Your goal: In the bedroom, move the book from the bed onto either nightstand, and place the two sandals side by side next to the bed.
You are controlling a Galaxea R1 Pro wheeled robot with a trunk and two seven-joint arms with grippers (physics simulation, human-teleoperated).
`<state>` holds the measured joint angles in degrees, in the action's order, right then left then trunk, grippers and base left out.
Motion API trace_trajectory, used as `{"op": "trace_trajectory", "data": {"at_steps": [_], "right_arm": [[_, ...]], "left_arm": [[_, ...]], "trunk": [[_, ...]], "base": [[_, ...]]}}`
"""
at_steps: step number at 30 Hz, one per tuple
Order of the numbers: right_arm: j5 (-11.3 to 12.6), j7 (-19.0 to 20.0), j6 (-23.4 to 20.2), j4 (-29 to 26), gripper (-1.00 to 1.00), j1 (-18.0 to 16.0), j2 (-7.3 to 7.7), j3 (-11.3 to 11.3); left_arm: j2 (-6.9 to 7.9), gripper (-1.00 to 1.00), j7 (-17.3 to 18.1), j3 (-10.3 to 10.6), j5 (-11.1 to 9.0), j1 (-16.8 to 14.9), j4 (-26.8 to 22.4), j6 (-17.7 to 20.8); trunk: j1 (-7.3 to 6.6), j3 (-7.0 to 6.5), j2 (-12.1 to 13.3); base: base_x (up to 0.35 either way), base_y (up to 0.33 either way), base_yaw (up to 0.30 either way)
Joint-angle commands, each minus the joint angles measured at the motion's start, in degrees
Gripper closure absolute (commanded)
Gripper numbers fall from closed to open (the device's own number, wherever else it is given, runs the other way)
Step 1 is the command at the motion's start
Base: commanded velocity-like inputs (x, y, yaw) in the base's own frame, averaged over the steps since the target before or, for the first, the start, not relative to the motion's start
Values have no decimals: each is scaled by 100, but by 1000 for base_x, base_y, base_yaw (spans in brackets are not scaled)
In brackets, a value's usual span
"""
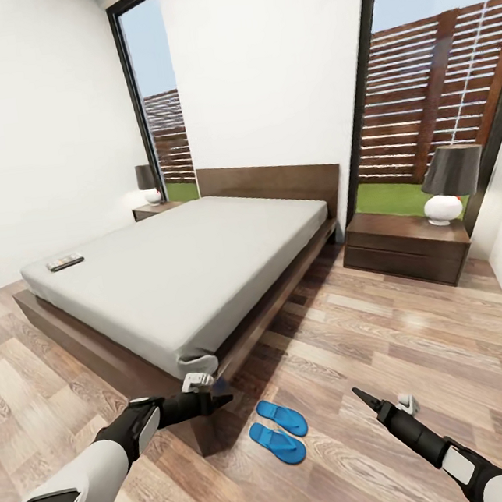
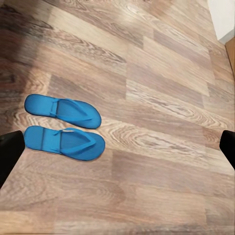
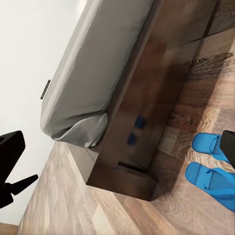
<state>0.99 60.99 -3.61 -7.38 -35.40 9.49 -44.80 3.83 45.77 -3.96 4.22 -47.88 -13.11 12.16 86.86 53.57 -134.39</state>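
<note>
Brown wood-plank floor (image 1: 385, 321), two bright blue flip-flop sandals (image 1: 281, 429) side by side between left tool (image 1: 214, 401) and right tool (image 1: 363, 396), both spread apart, empty.

The floor (image 1: 388, 344) is brown wood plank with strong grain and a soft sheen. The bed frame (image 1: 286, 278) and the right nightstand (image 1: 404, 252) are dark brown wood, smooth and slightly glossy. The mattress (image 1: 182, 267) looks like matt light-grey cloth. The two sandals (image 2: 66, 127) look smooth, matt, bright blue, like foam or rubber.
</note>
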Motion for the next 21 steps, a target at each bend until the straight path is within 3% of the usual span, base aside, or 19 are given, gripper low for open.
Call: {"op": "trace_trajectory", "data": {"at_steps": [1, 21], "right_arm": [[9, 20, -37, 0, -100, -2, 1, -12], [7, 18, -34, 0, -100, -2, 0, -12]], "left_arm": [[-3, -100, 28, -43, 44, -2, -7, 41], [1, -100, 28, -43, 45, -2, -7, 41]], "trunk": [[-1, 6, -2], [-1, 6, -2]], "base": [[-19, -16, 187], [-4, -3, 242]]}}
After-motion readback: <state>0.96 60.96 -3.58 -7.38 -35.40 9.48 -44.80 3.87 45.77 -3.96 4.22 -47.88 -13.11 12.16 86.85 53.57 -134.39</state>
